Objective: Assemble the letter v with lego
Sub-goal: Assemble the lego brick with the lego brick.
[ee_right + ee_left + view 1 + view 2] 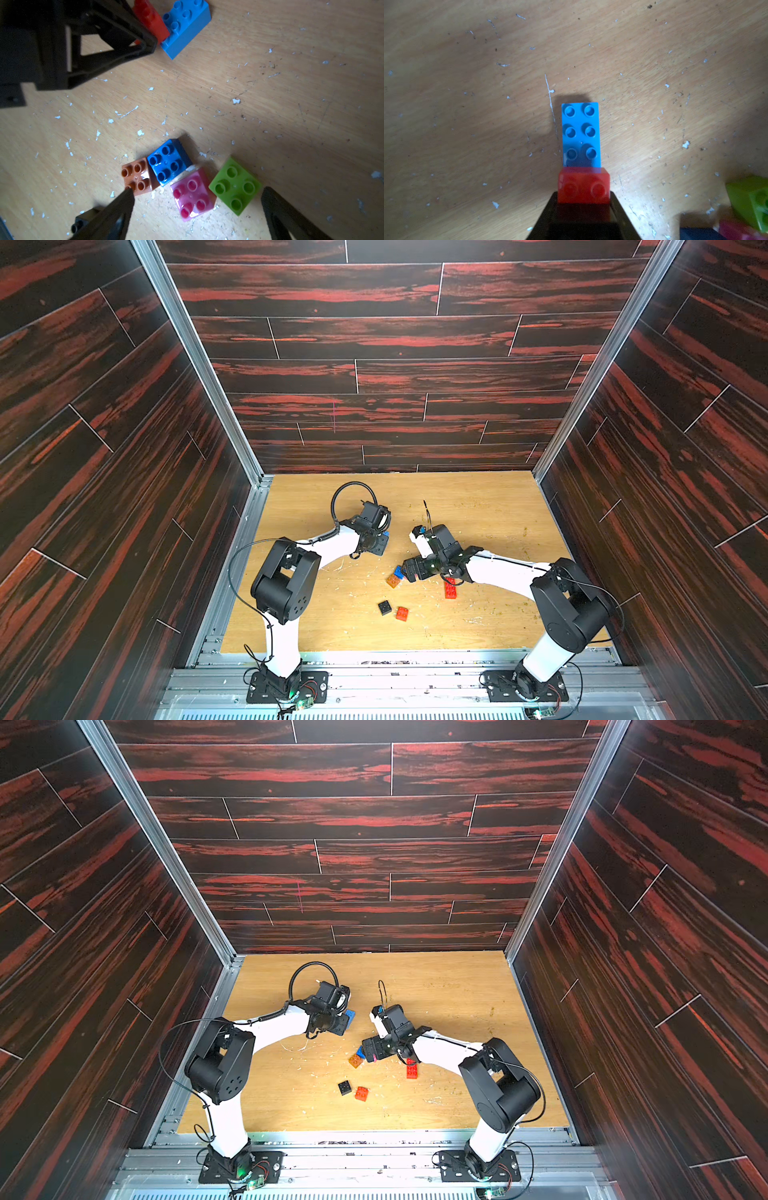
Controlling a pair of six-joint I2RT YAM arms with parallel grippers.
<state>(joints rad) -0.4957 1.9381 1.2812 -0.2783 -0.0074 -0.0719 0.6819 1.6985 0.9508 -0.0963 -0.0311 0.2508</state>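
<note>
Found left gripper (584,199) clenched on red brick (583,186) joined to long blue brick (580,135); right gripper (197,191) released, pink brick (193,195) centred between its jaws.

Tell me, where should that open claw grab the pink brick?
Probably from straight above, pinching two opposite flat side walls of the pink brick, since it lies studs up. It sits turned relative to the open right gripper, so the wrist should twist to square up. The dark-blue brick and green brick crowd two adjacent sides, so one finger must slip into a narrow gap.
</note>
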